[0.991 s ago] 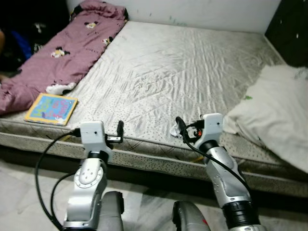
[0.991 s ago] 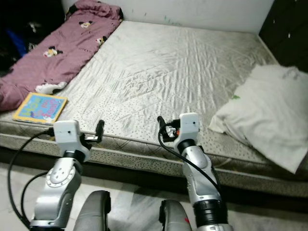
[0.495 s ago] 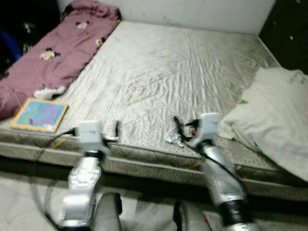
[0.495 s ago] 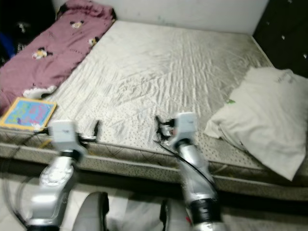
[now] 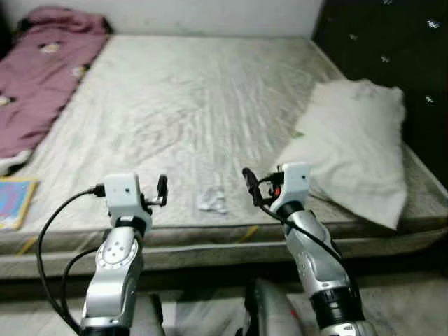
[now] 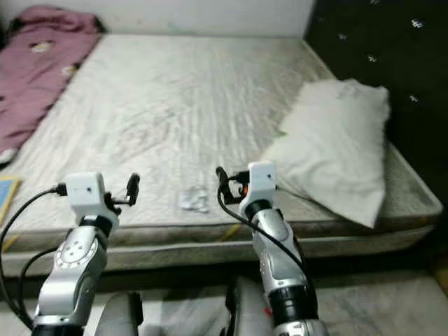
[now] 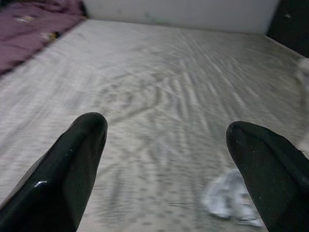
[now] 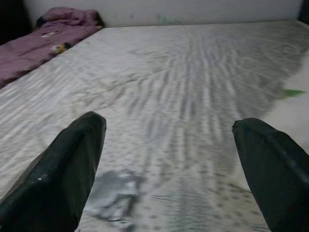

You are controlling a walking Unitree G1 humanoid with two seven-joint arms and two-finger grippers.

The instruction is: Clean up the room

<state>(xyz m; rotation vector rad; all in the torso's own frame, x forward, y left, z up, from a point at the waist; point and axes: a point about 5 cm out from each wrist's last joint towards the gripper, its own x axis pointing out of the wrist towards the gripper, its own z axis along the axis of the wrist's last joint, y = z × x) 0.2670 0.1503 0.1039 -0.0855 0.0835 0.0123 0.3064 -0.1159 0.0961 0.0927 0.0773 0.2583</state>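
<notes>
Right gripper, fingers spread wide, hovers nearer the crumpled wrapper lying just toward its left on the mattress edge.

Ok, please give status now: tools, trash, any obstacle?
Left tool open, right tool open, both empty. Crumpled wrapper on mattress edge between them. Nothing in the way.

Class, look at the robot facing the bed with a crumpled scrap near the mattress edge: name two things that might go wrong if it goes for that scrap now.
1. The crumpled scrap is small, flat and light on the mattress. The open right end effector might pinch the sheet with it, or push it off the near edge.
2. The views are blurred, which suggests the robot is moving. A reach begun now might land off target. The left end effector, also open, sits about as near, so both arms might crowd the same spot.
</notes>
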